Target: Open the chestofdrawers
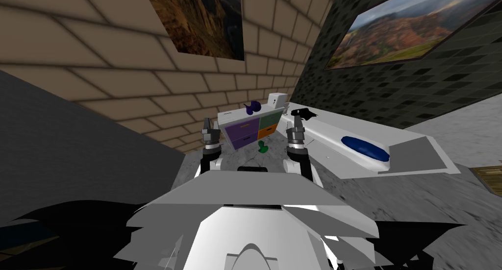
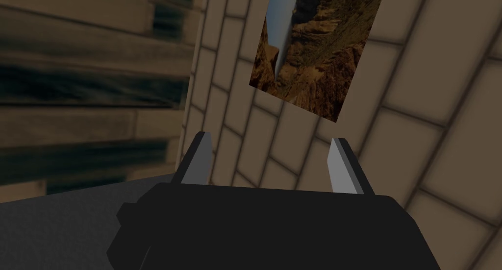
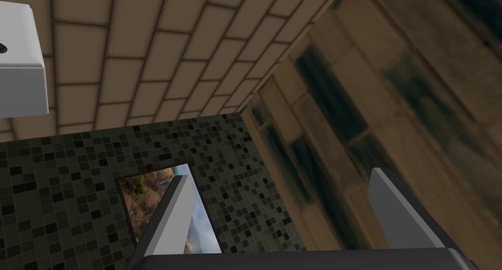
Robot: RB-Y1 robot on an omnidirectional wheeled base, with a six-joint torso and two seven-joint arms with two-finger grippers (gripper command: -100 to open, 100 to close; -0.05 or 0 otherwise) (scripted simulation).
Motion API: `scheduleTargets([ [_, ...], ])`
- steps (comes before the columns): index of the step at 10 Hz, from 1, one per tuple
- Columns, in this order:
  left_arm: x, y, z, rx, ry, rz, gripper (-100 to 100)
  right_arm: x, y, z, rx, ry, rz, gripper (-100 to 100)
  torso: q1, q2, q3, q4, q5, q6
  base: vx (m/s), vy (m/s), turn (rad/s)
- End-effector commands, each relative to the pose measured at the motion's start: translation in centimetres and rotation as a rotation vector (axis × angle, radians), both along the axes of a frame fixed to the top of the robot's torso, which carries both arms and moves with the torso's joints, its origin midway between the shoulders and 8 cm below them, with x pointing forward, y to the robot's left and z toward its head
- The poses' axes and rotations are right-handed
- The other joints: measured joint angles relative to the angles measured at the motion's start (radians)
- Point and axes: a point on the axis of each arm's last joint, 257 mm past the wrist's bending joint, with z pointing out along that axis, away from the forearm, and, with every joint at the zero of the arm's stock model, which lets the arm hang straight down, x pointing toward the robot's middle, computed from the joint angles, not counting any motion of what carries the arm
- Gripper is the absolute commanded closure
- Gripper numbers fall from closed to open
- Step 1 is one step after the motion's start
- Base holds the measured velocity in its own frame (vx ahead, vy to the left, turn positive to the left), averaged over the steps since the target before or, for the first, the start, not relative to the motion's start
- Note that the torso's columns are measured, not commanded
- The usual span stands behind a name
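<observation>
A small chest of drawers (image 1: 252,128) stands ahead against the brick wall, with purple, green and orange drawer fronts under a white top; the drawers look shut. My left gripper (image 1: 211,122) is raised just left of it and my right gripper (image 1: 296,121) just right of it, both short of its front. In the left wrist view the left gripper (image 2: 272,145) stands open with nothing between its fingers. The right gripper (image 3: 287,184) is open too in the right wrist view, holding nothing.
A dark blue object (image 1: 252,108) and a white box (image 1: 277,100) sit on the chest's top. A small green object (image 1: 263,146) lies on the floor before it. To the right is a white bed (image 1: 421,157) with a blue pillow (image 1: 365,148) and a black thing (image 1: 303,113).
</observation>
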Motion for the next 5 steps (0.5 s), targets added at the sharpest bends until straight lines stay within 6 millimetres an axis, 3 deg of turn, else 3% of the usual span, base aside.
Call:
scheduleTargets([
  [1, 0.0, 0.0, 0.0, 0.0, 0.0, 0.0, 0, 0.0, 0.0, 0.0, 0.0, 0.0, 0.0, 0, 0.0, 0.074, -0.147, 0.074, 0.0, 0.0, 0.0, 0.0, 0.0],
  [4, 0.0, 0.0, 0.0, 0.0, 0.0, 0.0, 0, 0.0, 0.0, 0.0, 0.0, 0.0, 0.0, 0, 0.0, 0.296, -0.59, 0.295, 0.0, 0.0, 0.0, 0.0, 0.0],
  [5, 0.0, 0.0, 0.0, 0.0, 0.0, 0.0, 0, 0.6, 0.8, -1.2, -0.064, 0.041, 0.002, -100, 0.0, 0.369, -0.738, 0.369, 0.0, 0.0, 0.029, 0.021, 0.074],
])
